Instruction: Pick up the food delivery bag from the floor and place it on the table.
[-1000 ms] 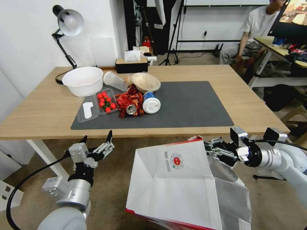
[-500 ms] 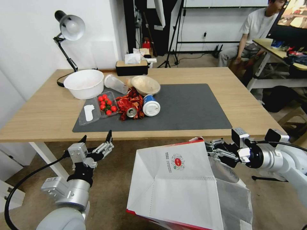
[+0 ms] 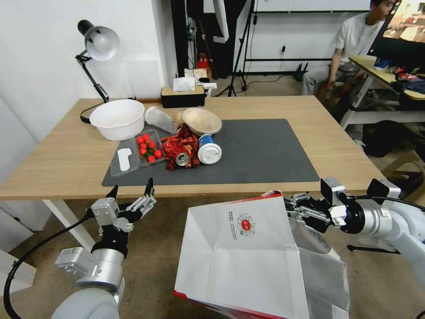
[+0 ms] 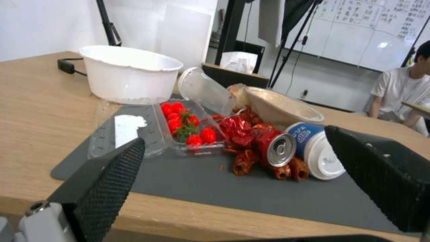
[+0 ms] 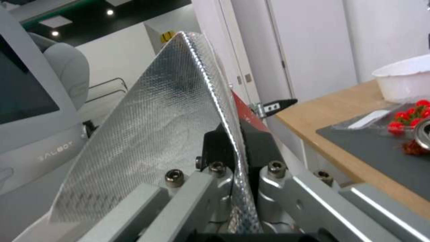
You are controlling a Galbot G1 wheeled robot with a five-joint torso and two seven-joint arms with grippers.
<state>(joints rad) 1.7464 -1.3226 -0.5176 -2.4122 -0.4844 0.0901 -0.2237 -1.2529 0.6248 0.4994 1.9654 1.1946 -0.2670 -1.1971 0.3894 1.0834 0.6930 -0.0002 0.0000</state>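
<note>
Gripping the upper rim of the food delivery bag [image 3: 241, 252], the right gripper [image 3: 295, 208] has its fingers clenched on the foil-lined edge [image 5: 224, 111]. The bag hangs just in front of and below the near edge of the table [image 3: 66, 150], tilted, its red base toward the floor [image 3: 155, 248]. The right arm is the nearer. Open mat [image 3: 265, 150] lies ahead, right of the red wrapper [image 3: 179, 144]. The left gripper [image 3: 130, 195] hovers released, apart from the bag.

The table [image 3: 336, 146] bears a dark grey mat [image 3: 261, 153] — litter-strewn.
</note>
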